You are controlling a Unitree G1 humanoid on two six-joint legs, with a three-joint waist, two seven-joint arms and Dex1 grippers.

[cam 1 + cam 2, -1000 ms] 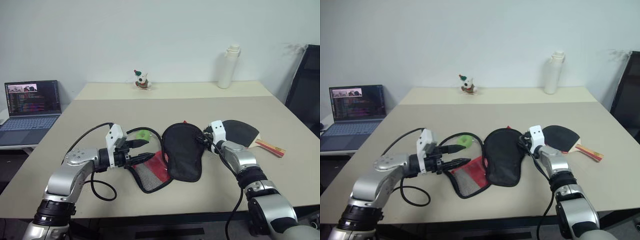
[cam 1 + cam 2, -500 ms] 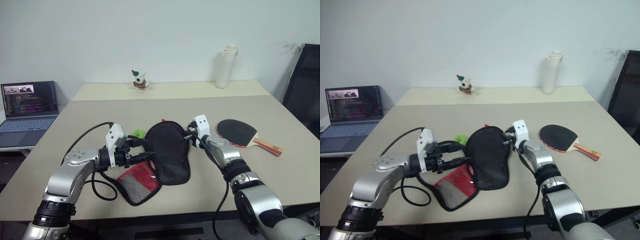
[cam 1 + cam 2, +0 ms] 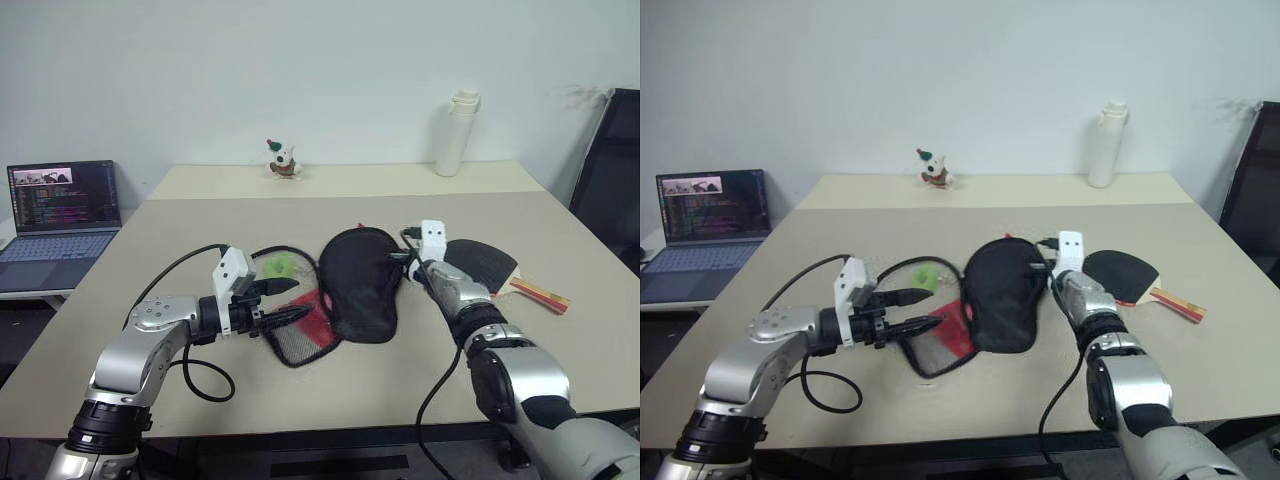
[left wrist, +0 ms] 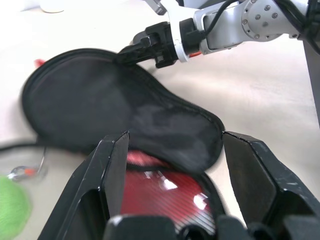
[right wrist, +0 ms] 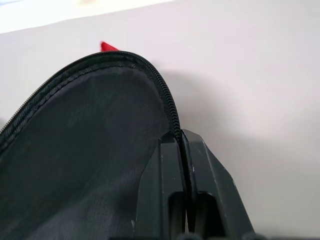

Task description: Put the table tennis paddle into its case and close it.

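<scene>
The right gripper [image 5: 186, 150] has just pinched shut on the zip edge of the case [image 3: 360, 285] and lifted that flap, opening it; the left gripper [image 3: 288, 300], fingers apart, hovers at its red half; the paddle [image 3: 485, 265] lies untouched just right, so insertion comes next.
</scene>
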